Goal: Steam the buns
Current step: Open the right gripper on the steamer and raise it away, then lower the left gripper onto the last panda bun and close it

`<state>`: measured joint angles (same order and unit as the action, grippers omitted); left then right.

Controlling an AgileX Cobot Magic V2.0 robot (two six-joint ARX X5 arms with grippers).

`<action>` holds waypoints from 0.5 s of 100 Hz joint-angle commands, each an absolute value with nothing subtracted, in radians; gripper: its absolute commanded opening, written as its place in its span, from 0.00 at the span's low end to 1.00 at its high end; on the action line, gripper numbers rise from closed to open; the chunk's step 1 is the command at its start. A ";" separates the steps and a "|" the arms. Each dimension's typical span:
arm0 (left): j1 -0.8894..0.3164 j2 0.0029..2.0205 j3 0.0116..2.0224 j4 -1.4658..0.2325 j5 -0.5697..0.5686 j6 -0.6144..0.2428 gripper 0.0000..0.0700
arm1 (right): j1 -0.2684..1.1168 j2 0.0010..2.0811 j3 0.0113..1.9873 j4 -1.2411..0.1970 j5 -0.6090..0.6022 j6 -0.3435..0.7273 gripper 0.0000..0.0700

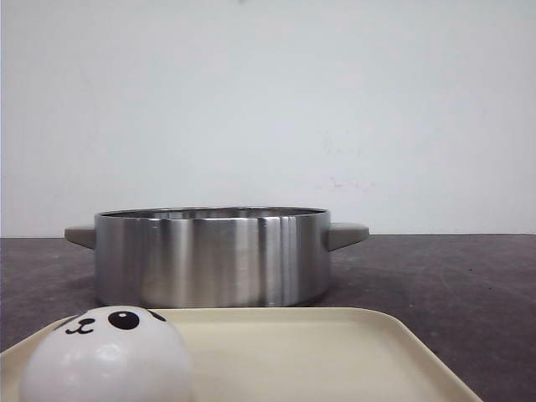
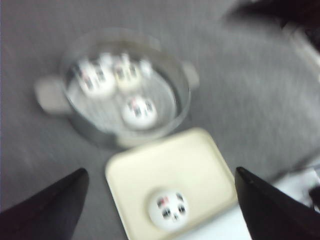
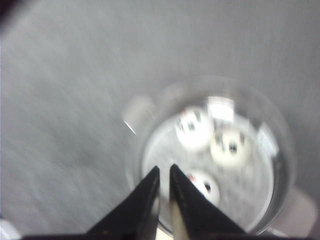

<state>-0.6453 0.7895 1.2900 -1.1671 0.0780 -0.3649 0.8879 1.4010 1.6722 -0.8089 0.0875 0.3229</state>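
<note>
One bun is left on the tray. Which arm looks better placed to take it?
Probably left: its gripper is open above the tray and last bun. The right gripper is nearly shut over the pot.

White buns [image 1: 107, 356], black panda faces; silver pot [image 1: 213, 258]; cream tray [image 1: 318, 356]; dark grey table [image 1: 452, 285].

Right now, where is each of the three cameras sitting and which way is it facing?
Front view: low at table height, facing forward at the round steel pot, cream tray and one white panda-faced bun; no robot parts show.
Left wrist view: high, looking down on pot, tray and buns; open left end effector.
Right wrist view: above the pot; right end effector, tips nearly together.
Shared: both wrist views show three buns inside the pot.
</note>
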 commanded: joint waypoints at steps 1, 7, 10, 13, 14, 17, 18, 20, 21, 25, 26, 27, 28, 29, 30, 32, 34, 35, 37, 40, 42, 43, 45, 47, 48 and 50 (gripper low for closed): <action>-0.661 0.799 1.206 -1.129 0.117 -0.411 0.79 | 0.941 1.321 1.691 -0.812 0.152 0.302 0.02; -0.675 0.803 1.111 -1.090 0.143 -0.429 0.79 | 0.991 1.241 1.691 -0.812 0.192 0.302 0.02; -0.683 0.807 1.068 -1.074 0.151 -0.440 0.79 | 1.013 1.205 1.691 -0.813 0.213 0.302 0.02; -0.692 0.813 1.028 -1.061 0.160 -0.445 0.79 | 1.034 1.173 1.691 -0.816 0.232 0.302 0.02; -0.695 0.816 1.015 -1.058 0.162 -0.447 0.79 | 1.040 1.163 1.691 -0.817 0.240 0.302 0.02; -0.704 0.826 0.980 -1.049 0.168 -0.450 0.79 | 1.058 1.134 1.691 -0.820 0.262 0.302 0.02; -0.707 0.829 0.970 -1.046 0.170 -0.451 0.79 | 1.063 1.126 1.691 -0.823 0.269 0.303 0.02; -0.714 0.837 0.951 -1.042 0.173 -0.451 0.79 | 1.074 1.109 1.691 -0.826 0.284 0.303 0.02; -0.718 0.842 0.941 -1.040 0.176 -0.451 0.79 | 1.079 1.101 1.691 -0.830 0.292 0.303 0.02; -0.733 0.862 0.911 -1.028 0.181 -0.451 0.79 | 1.095 1.071 1.691 -0.843 0.321 0.307 0.02; -0.738 0.868 0.905 -1.024 0.182 -0.451 0.79 | 1.098 1.065 1.691 -0.847 0.327 0.307 0.02; -0.742 0.873 0.899 -1.021 0.183 -0.451 0.79 | 1.101 1.058 1.690 -0.852 0.335 0.308 0.02; -0.747 0.879 0.892 -1.017 0.183 -0.451 0.79 | 1.103 1.053 1.690 -0.856 0.343 0.308 0.02; -0.751 0.884 0.888 -1.014 0.184 -0.451 0.79 | 1.106 1.047 1.691 -0.861 0.349 0.310 0.02; -0.756 0.890 0.883 -1.010 0.184 -0.451 0.79 | 1.108 1.042 1.690 -0.866 0.355 0.311 0.02; -0.766 0.902 0.875 -1.002 0.184 -0.451 0.79 | 1.111 1.031 1.690 -0.876 0.370 0.315 0.02; -0.776 0.915 0.869 -0.995 0.183 -0.451 0.79 | 1.113 1.021 1.690 -0.889 0.383 0.320 0.02; -0.780 0.922 0.867 -0.992 0.183 -0.451 0.79 | 1.113 1.016 1.690 -0.895 0.390 0.324 0.02; -0.789 0.936 0.863 -0.982 0.181 -0.451 0.79 | 1.113 1.008 1.690 -0.907 0.402 0.331 0.02; -0.802 0.958 0.861 -0.969 0.181 -0.451 0.79 | 1.113 0.997 1.690 -0.927 0.419 0.341 0.02; -0.811 0.973 0.861 -0.958 0.181 -0.451 0.79 | 1.113 0.992 1.690 -0.939 0.429 0.346 0.02; -0.815 0.980 0.861 -0.952 0.181 -0.451 0.79 | 1.113 0.989 1.690 -0.946 0.433 0.349 0.02; -0.823 0.994 0.861 -0.941 0.181 -0.453 0.79 | 1.113 0.984 1.690 -0.958 0.443 0.355 0.02; -0.831 1.008 0.861 -0.928 0.181 -0.458 0.79 | 1.113 0.980 1.690 -0.970 0.452 0.359 0.02; -0.835 1.015 0.861 -0.921 0.181 -0.460 0.79 | 1.113 0.978 1.690 -0.976 0.455 0.361 0.02; -0.842 1.030 0.861 -0.908 0.181 -0.464 0.79 | 1.113 0.975 1.690 -0.986 0.458 0.363 0.02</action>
